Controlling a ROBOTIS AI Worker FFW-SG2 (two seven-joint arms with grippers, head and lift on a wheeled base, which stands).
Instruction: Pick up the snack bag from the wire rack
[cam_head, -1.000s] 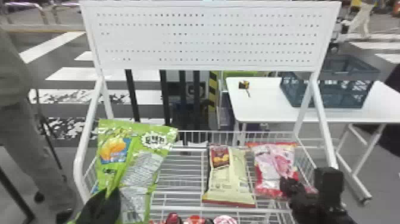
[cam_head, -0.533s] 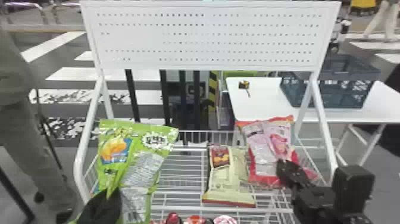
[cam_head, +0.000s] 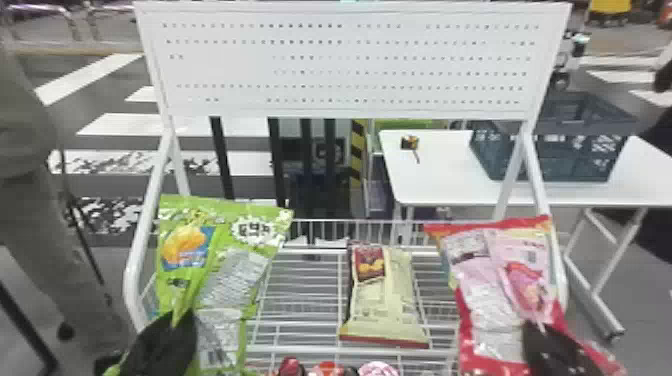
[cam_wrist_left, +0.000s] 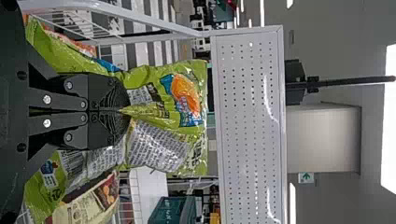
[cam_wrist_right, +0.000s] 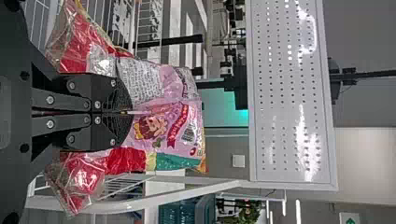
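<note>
At the lower left of the head view, my left gripper (cam_head: 175, 332) is closed on the green snack bag (cam_head: 235, 275). The left wrist view has the left gripper (cam_wrist_left: 122, 111) pinching a fold of that green bag (cam_wrist_left: 154, 144). My right gripper (cam_head: 532, 332) holds the pink and red snack bag (cam_head: 520, 280) at the rack's right side. In the right wrist view, the right gripper (cam_wrist_right: 126, 112) is shut on the middle of this pink bag (cam_wrist_right: 159, 126). A cream snack bag (cam_head: 385, 300) lies on the wire rack (cam_head: 300, 300) between them.
Several red and pink packages (cam_head: 327, 369) show at the bottom edge. A white perforated panel (cam_head: 350, 60) tops the rack. Behind at right, a white table (cam_head: 435, 175) bears a dark crate (cam_head: 550, 155).
The pink bag has come up off the rack and nearer to me with my right gripper, standing more upright. My left gripper and the green bag have hardly moved.
</note>
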